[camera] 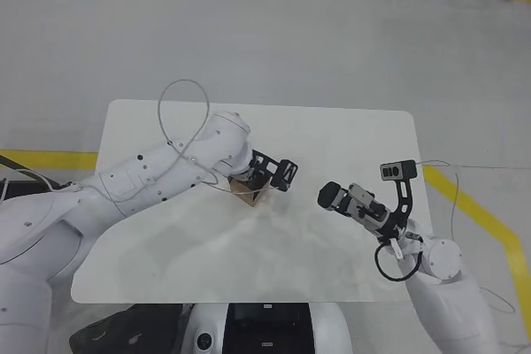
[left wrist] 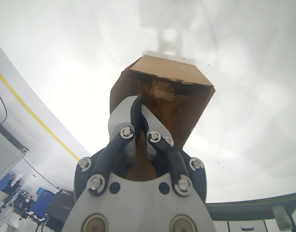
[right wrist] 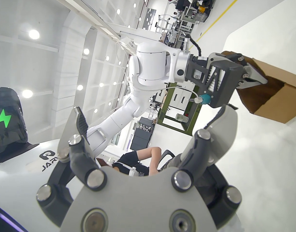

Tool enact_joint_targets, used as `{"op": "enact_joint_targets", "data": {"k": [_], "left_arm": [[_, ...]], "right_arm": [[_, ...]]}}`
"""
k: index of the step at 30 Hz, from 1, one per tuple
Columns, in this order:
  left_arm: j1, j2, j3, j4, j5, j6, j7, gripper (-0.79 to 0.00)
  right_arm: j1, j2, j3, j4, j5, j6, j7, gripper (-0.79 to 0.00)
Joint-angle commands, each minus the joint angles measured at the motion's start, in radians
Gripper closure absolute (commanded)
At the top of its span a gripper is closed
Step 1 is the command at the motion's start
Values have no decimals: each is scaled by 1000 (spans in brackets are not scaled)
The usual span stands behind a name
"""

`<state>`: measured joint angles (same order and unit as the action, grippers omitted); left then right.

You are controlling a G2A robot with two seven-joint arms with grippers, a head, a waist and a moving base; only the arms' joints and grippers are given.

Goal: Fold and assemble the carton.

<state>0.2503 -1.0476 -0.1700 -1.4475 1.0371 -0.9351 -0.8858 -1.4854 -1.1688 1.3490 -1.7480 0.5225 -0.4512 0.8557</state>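
Left pincer [left wrist: 137,100] is shut on nothing, its tips in the carton's open end; right pincer [camera: 324,195], released at its 3 o'clock, should meet the open end squarely.

floor [camera: 248,44]: grey, yellow line [camera: 500,226] | table [camera: 354,142]: white | ceiling lights [right wrist: 33,34]: round

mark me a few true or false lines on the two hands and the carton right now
1. The left hand is shut on nothing, its tips in the carton's open end. True.
2. The right hand grips the carton. False: it is open, empty and apart from the carton.
3. The carton is a flat, unfolded sheet. False: it is opened into a box shape with one end open.
4. The table is white and the carton is brown cardboard. True.
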Motion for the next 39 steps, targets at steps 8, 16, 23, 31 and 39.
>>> {"op": "enact_joint_targets", "data": {"k": [8, 16, 23, 31, 39], "left_arm": [[4, -10, 0, 24, 17, -2, 3, 0], [2, -55, 0, 117, 45, -60, 60, 0], [6, -88, 0, 153, 57, -77, 77, 0], [14, -97, 0, 169, 53, -77, 77, 0], [14, -97, 0, 169, 53, -77, 77, 0]], "right_arm": [[4, 2, -4, 5, -7, 23, -6, -785], [6, 3, -6, 10, -3, 32, -6, -785], [8, 4, -8, 12, 6, 34, -2, -785], [9, 5, -10, 14, 8, 36, 0, -785], [9, 5, -10, 14, 8, 36, 0, -785]]}}
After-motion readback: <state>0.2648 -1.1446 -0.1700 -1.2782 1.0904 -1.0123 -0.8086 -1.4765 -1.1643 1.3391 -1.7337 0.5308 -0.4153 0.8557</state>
